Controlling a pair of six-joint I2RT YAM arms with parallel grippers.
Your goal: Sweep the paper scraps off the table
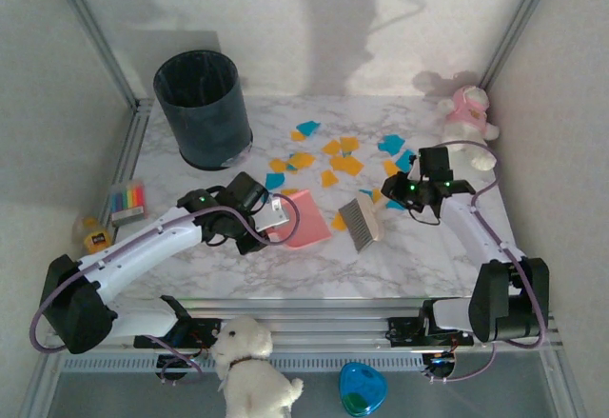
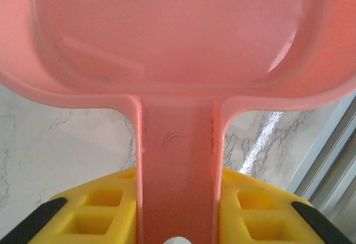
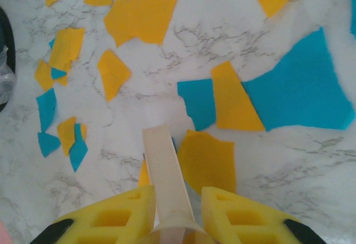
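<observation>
Looking at the paper scraps (image 1: 338, 156) first: orange-yellow and teal bits lie scattered over the far middle of the table (image 1: 409, 256), between the dark bin (image 1: 203, 109) and the pink plush toy (image 1: 468, 113). One orange bit sits between the pink dustpan (image 1: 303, 218) and the brush (image 1: 362, 220).

From my left wrist camera the pan's inside looks bare, with no paper in it, so I judge the job barely begun. Nothing is gathered and the whole scatter is left to sweep, then carry off the marble (presumably to the bin).

My left gripper (image 2: 178, 210) is clamped on the dustpan's handle, a yellow pad pressed to each side. My right gripper (image 3: 172, 216) is closed on the brush's pale handle, with scraps spread on the table just ahead of it. From above, the bristles rest on the table near the pan's mouth.

As for writing, I can read none. The pan's handle carries a faint moulded circle without letters, and the pack of coloured strips (image 1: 127, 199) at the left edge is too small to make out.
</observation>
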